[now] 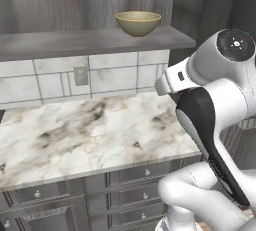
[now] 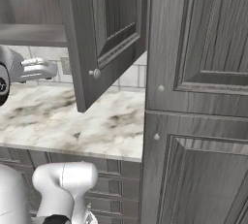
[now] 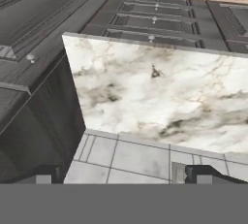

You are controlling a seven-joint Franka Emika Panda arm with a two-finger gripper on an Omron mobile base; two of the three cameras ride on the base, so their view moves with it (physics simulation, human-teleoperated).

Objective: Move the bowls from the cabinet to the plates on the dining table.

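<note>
A glossy tan bowl (image 1: 138, 22) stands upright on the open cabinet's lower shelf (image 1: 75, 41), near its right end. The cabinet door (image 2: 109, 29) hangs open, its small round knob (image 2: 95, 73) over the worktop. My arm (image 1: 215, 100) rises at the right, below and to the right of the bowl and well apart from it. In the hand view my gripper (image 3: 126, 175) is open, with nothing between its fingertips (image 3: 208, 173), and it faces the tiled backsplash (image 3: 126, 157) and the marble worktop (image 3: 160, 92). The plates and the dining table are out of view.
The marble worktop (image 1: 85, 135) lies under the shelf, with grey drawers (image 1: 145, 172) below it. A wall socket (image 1: 80, 75) sits in the tiled backsplash. A tall grey panelled unit (image 2: 198, 111) stands close on the right.
</note>
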